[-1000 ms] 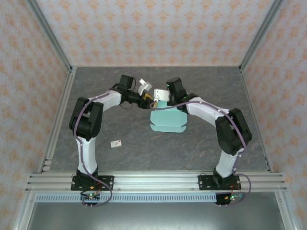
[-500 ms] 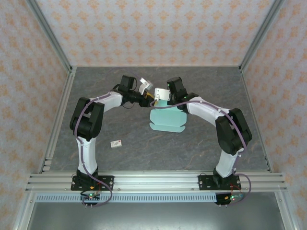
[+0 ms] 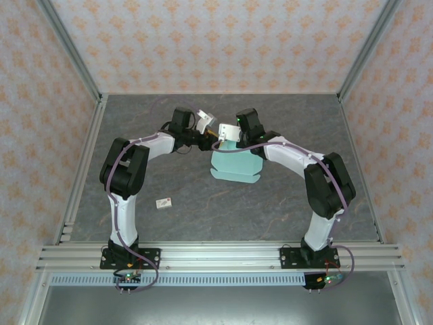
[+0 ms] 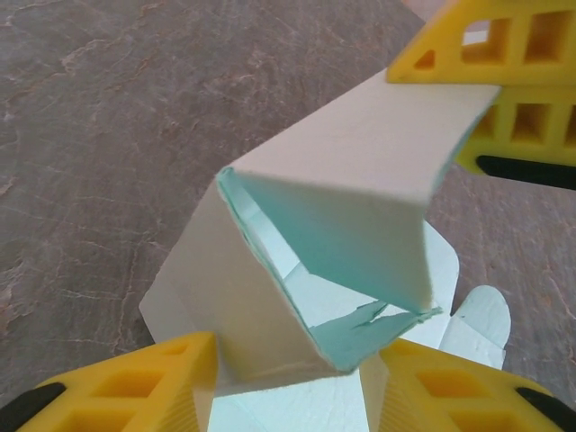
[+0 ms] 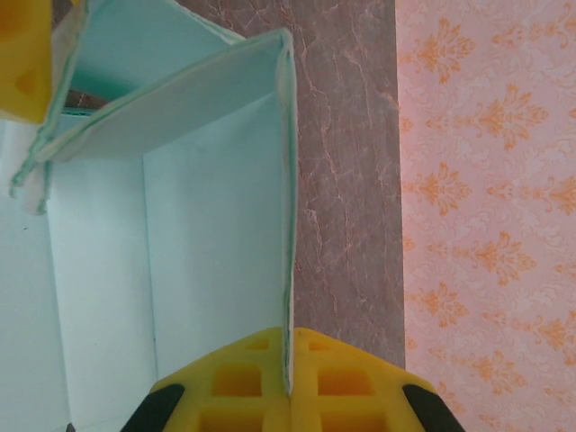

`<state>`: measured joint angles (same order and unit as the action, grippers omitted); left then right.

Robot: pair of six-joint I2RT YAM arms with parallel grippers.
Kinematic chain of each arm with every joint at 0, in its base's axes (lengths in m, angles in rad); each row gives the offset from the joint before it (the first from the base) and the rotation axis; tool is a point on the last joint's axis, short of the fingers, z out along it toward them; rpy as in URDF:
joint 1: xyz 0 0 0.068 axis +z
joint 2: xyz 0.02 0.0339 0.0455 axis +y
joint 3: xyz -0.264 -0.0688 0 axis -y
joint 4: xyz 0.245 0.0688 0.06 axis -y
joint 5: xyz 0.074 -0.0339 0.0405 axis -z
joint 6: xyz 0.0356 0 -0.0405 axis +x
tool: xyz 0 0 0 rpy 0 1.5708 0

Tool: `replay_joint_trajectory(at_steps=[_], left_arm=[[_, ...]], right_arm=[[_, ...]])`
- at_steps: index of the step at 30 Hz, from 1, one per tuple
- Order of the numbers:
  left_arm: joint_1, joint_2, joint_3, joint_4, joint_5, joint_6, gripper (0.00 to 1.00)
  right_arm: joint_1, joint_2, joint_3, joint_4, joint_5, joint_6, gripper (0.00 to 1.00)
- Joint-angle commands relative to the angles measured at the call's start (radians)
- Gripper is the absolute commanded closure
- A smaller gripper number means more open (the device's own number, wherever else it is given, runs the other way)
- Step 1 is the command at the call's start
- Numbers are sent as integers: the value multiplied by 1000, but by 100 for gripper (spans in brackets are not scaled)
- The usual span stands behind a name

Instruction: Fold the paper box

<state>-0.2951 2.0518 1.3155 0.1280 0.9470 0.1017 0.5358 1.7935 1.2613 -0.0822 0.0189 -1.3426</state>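
The paper box is pale mint card, partly folded, lying mid-table with its far end raised between both grippers. My left gripper meets it from the left. In the left wrist view a folded corner of the paper box sits between the two yellow fingers, touching both, so the left gripper is part open around it. My right gripper is shut on a thin upright wall of the box, edge-on between its pads. The right gripper shows beside the left one from above.
A small white tag lies on the grey table near the left arm. Patterned walls and metal rails enclose the table on three sides. Open tabletop lies in front of the box and to the far right.
The left gripper's jaws have narrowed onto the box corner and its wrist has edged right. The box's near end has shifted back a little. The right gripper has held its grip.
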Motion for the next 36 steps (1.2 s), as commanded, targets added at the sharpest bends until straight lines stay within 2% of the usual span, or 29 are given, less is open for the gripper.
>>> replay_joint_trajectory(at_steps=[1, 17, 25, 30, 36], left_arm=[[-10, 14, -2, 87, -54, -17, 52], [-7, -1, 10, -52, 42, 96, 40], [10, 16, 56, -154, 91, 152, 38], [15, 48, 126, -275, 122, 210, 38], [16, 56, 145, -306, 132, 231, 38]], right_arm=[[7, -3, 31, -15, -46, 17, 100], [-7, 18, 48, -15, -5, 9, 100], [-11, 41, 24, 66, 24, -18, 100], [-11, 41, -22, 147, 39, -60, 100], [-11, 40, -79, 238, 30, -98, 100]])
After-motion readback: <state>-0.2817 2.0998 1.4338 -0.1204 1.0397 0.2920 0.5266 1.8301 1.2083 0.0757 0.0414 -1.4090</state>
